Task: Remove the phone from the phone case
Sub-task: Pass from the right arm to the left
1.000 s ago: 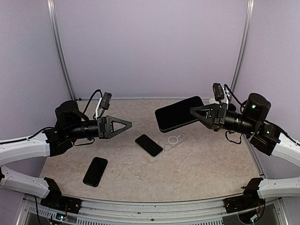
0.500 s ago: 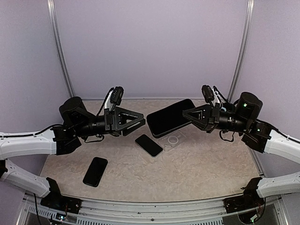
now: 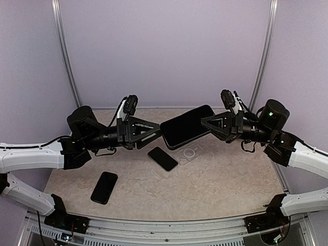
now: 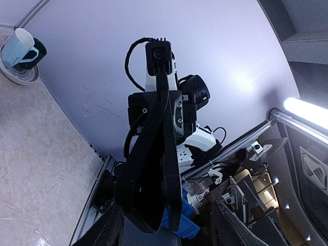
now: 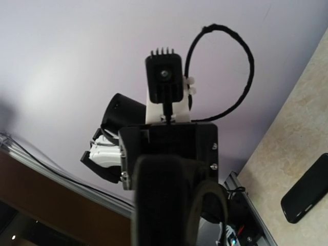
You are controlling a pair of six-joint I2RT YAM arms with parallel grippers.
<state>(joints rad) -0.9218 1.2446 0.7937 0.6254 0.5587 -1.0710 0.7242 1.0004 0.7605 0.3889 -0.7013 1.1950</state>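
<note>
A large black phone in its dark case (image 3: 185, 126) hangs in the air over the middle of the table, tilted up to the right. My right gripper (image 3: 209, 123) is shut on its right end. My left gripper (image 3: 160, 132) is open, its fingers on either side of the phone's left end. In the left wrist view the phone (image 4: 156, 169) shows edge-on between my wide-apart fingers (image 4: 109, 229). In the right wrist view the phone's edge (image 5: 163, 200) fills the lower middle and hides my fingertips.
On the table lie a small black phone (image 3: 163, 158), a clear case with a ring mark (image 3: 189, 152) and another black phone (image 3: 104, 187) at the front left. A blue mug on a dish (image 4: 20, 48) stands by the back wall.
My right gripper carried the phone left and a little up. My left gripper moved right and up until its open fingers reached the phone's left end.
</note>
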